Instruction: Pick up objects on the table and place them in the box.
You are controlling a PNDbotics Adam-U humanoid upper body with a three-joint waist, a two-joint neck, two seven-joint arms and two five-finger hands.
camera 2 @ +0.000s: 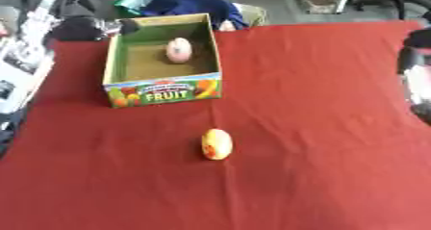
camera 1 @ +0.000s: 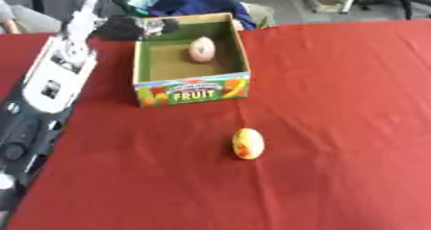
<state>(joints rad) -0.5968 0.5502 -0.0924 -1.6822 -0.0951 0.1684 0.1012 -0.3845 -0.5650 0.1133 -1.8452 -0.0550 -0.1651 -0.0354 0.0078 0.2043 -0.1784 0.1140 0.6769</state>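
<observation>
A cardboard box (camera 1: 193, 90) printed FRUIT stands open at the back of the red table. A pink rounded fruit (camera 1: 202, 49) lies inside it near the back wall. A yellow-orange fruit (camera 1: 247, 144) lies on the cloth in front of the box, untouched. My left arm runs up the left side, and my left hand (camera 1: 131, 28) hovers at the box's back-left corner, open and holding nothing. A black and silver part of my right hand (camera 2: 415, 70) shows at the right edge, well away from both fruits.
The red cloth (camera 1: 336, 128) covers the whole table. Beyond the far edge are a dark blue bundle (camera 1: 198, 4), a green item and chair legs. My left arm (camera 1: 50, 80) occupies the table's left strip.
</observation>
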